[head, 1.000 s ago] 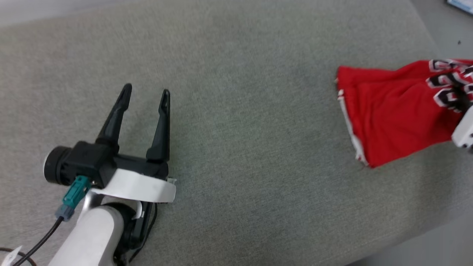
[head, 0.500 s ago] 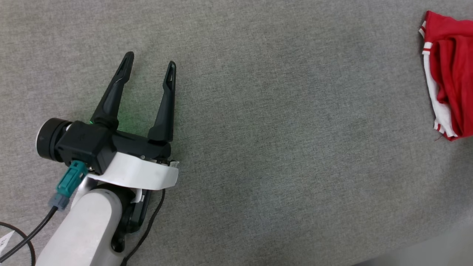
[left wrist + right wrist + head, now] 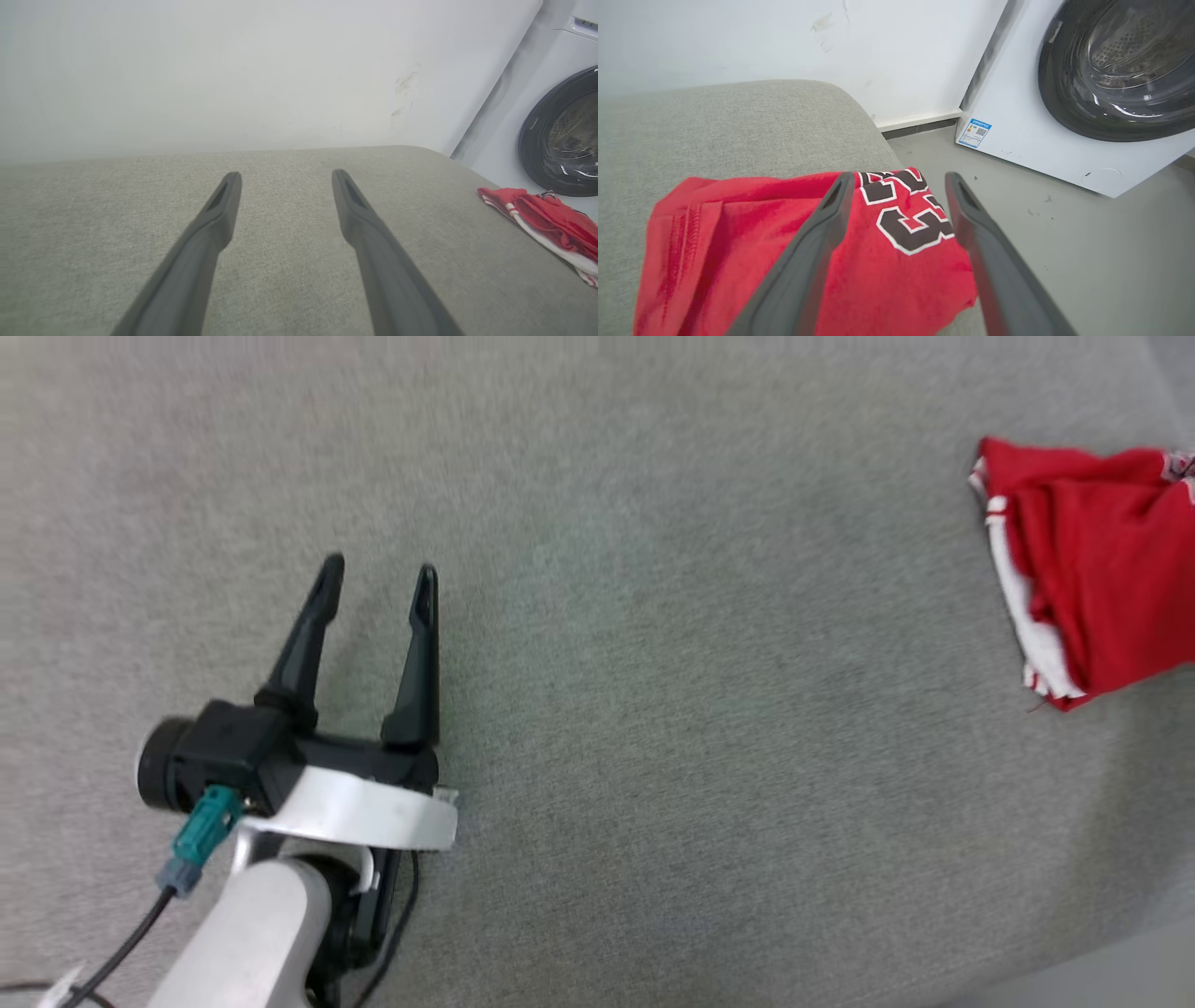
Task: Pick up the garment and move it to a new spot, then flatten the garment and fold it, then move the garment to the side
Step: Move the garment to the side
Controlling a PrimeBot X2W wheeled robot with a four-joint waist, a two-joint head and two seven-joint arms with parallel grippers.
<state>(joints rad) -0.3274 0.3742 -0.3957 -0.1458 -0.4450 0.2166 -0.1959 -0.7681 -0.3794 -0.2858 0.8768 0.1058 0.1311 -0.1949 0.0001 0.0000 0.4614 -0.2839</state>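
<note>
Hiding part of its 23, the garment [image 3: 896, 280] lies bunched; left gripper [image 3: 380, 569] and right gripper [image 3: 899, 176] fingers wide.

Grey fabric cushion [image 3: 653, 709] against a scuffed white wall [image 3: 233, 70], white front-loading washing machine [image 3: 1017, 140] on grey floor [image 3: 1111, 261] beside it.

R gripper [image 3: 899, 176], dark fingers spread wide, over crumpled red jersey [image 3: 896, 280] w/ black white-edged numerals, 6–9 o'clock, on grey fabric cushion [image 3: 714, 126]; white front-load washer [image 3: 1017, 140] at 2 o'clock.
</note>
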